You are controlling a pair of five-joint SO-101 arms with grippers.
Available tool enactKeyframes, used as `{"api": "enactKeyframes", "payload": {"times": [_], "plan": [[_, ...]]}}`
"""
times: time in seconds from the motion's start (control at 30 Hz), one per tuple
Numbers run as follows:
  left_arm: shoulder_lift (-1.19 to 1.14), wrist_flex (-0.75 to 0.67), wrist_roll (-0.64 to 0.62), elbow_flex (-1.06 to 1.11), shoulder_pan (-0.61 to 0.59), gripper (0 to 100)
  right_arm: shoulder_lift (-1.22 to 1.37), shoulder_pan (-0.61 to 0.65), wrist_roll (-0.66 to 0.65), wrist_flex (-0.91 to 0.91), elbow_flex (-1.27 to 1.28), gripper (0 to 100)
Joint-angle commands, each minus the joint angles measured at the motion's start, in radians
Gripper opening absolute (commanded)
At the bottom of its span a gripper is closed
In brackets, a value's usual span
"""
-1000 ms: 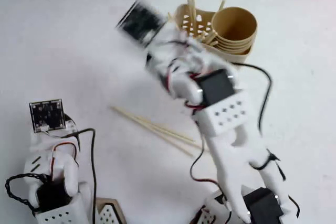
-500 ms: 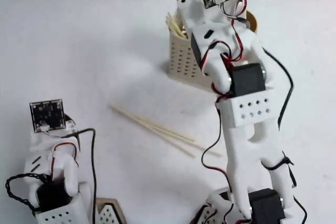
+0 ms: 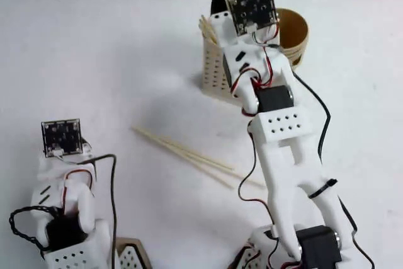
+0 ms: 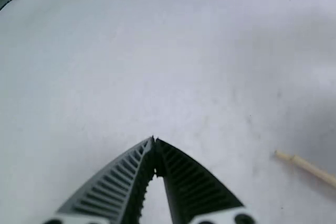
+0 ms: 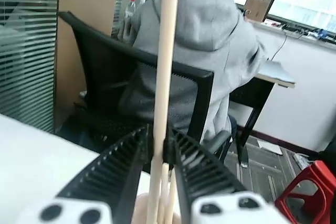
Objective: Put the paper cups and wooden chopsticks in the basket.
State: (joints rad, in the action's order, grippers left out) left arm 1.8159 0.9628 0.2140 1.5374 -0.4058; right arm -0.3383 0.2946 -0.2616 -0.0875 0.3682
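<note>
my right claw point(image 5: 157, 136) is clamped on one wooden chopstick point(image 5: 167, 51), held on end, its long axis running straight out past the fingertips, above the basket point(image 3: 216, 74) at the far side of the desk point(image 3: 94, 48). other sticks point(image 3: 208, 28) stand upright in the basket; stacked paper cups point(image 3: 295, 29) sit at its right end. loose chopsticks point(image 3: 189, 154) lie flat mid-desk, slanting from far left to near right. my left claw point(image 4: 155, 148) hangs pinched closed, holding nothing, low over the desk near their tip.
</note>
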Motion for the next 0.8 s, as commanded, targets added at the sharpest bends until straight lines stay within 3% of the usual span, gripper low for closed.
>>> {"api": "enactKeyframes", "payload": {"times": [0.0,0.1,0.33,0.53,0.77], "plan": [[0.008,-0.023,0.012,-0.009,-0.008,2,0.001,-0.012,0.009,0.033,-0.009,14.7],[0.008,-0.023,0.012,-0.009,-0.008,2,-0.005,-0.012,0.009,-0.019,-0.04,23.8],[0.008,-0.023,0.012,-0.009,-0.008,2,-0.228,-0.028,0.009,-0.437,-0.104,1.2],[0.008,-0.021,0.014,-0.008,-0.004,2,-0.446,-0.071,0.006,-0.756,-0.012,4.4],[0.008,-0.026,0.014,-0.018,0.001,2,-0.705,-0.245,0.0,-0.851,0.275,4.6]]}}
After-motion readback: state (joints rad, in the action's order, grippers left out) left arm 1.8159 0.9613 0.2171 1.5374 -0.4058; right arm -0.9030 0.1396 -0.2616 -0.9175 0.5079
